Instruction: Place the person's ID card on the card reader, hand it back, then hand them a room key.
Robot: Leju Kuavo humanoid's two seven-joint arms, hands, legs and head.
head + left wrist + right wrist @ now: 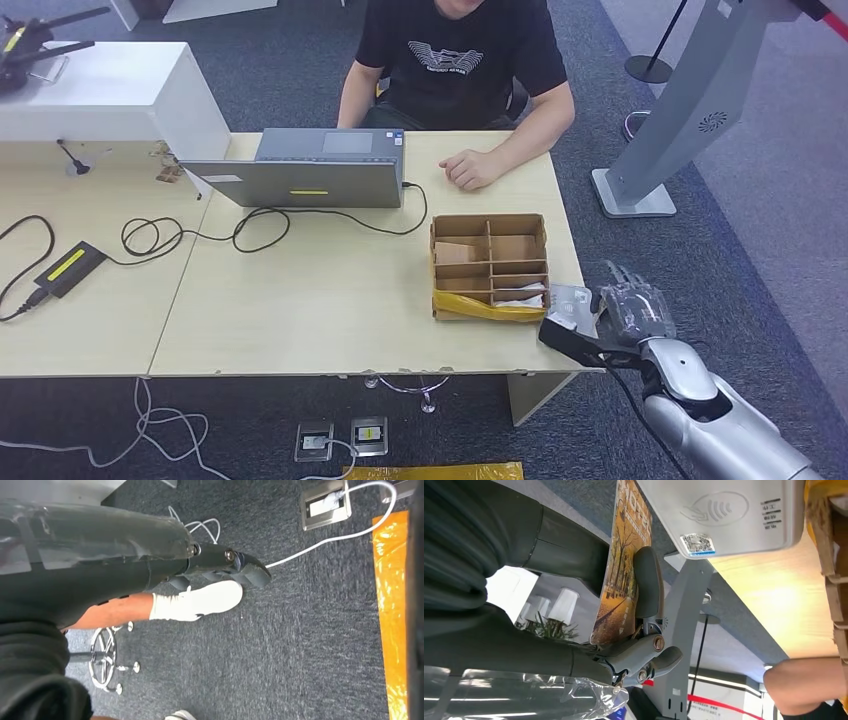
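Observation:
My right hand [625,315] hovers at the table's front right corner, just beside the grey card reader [570,303]. The right wrist view shows this hand [574,630] pinching a card with an autumn-tree picture [621,570] between the thumb [647,582] and the fingers, held on edge close to the reader [724,515] and apart from it. The person sits across the table with one hand [468,170] resting on it. My left hand [220,567] hangs over the carpet and holds nothing.
A partitioned cardboard box [490,265] with yellow tape stands left of the reader and holds some cards [520,298]. A laptop [310,170], cables and a power adapter [70,268] lie on the table [300,310]. A grey floor stand [680,120] rises at the right.

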